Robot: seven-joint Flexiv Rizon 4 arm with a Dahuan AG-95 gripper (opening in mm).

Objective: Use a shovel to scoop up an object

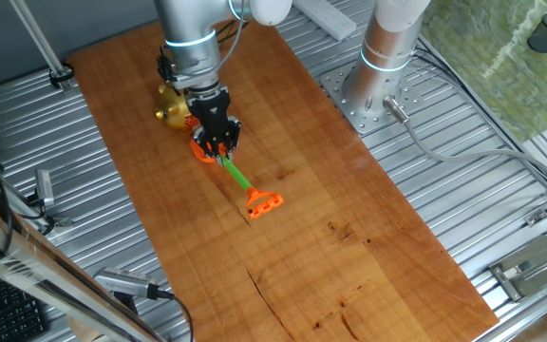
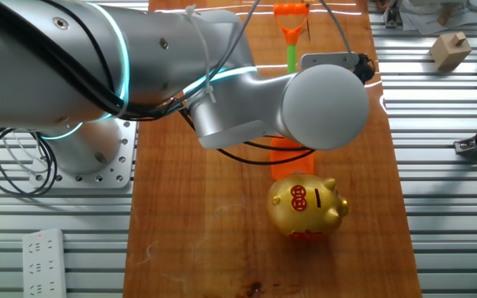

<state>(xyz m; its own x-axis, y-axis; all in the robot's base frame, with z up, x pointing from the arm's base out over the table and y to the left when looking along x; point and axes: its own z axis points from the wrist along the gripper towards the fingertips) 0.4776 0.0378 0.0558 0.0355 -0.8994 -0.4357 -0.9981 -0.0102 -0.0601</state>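
Note:
The shovel lies on the wooden board [image 1: 330, 247], with its orange blade [image 1: 200, 150] next to the piggy bank, its green shaft [image 1: 238, 177] running toward the front right and its orange D-loop [image 1: 264, 201] at the end. My gripper [image 1: 221, 148] points down at the shaft just behind the blade, and its fingers look closed on it. In the other fixed view the arm hides the gripper; the loop [image 2: 291, 12], the shaft [image 2: 291, 56] and part of the blade [image 2: 292, 157] show. A small tan block shows in the other fixed view, off the board.
A shiny gold piggy bank [image 1: 170, 104] stands right behind the blade; it also shows in the other fixed view [image 2: 306, 205]. A second arm's base [image 1: 378, 90] stands on the metal table to the right. A tan wooden piece [image 2: 448, 50] sits off the board.

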